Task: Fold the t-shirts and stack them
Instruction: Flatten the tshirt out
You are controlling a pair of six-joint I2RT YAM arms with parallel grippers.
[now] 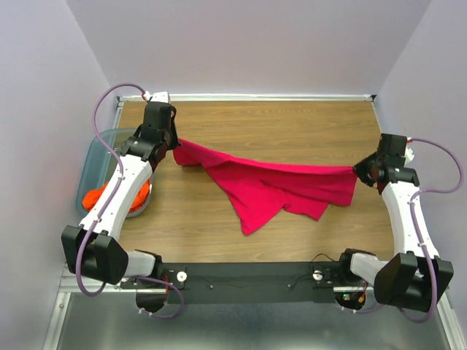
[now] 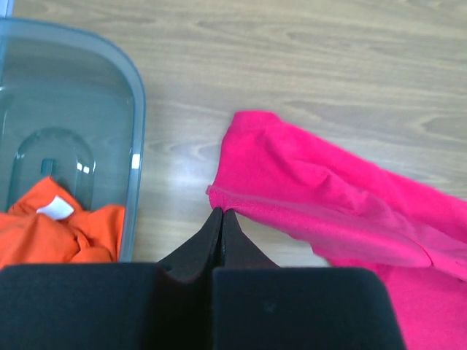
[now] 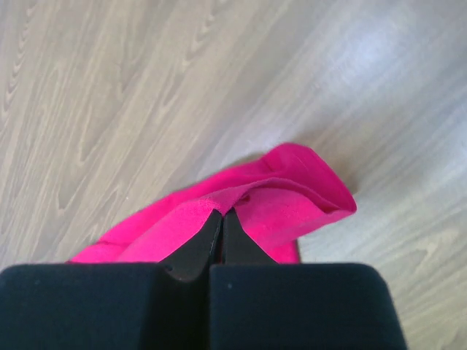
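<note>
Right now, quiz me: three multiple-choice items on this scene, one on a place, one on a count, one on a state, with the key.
1. Where is the orange t-shirt? A on the floor; B in the blue-grey bin; C hanging on the wall.
2. How many t-shirts are in view? A one; B two; C three.
3. How do the left gripper and right gripper stand? A both shut on the pink t-shirt; B both open; C one open.
Key: 1 B, it lies bunched inside the bin; 2 B, one orange, one pink; 3 A, each wrist view shows closed fingers pinching a hem.
</note>
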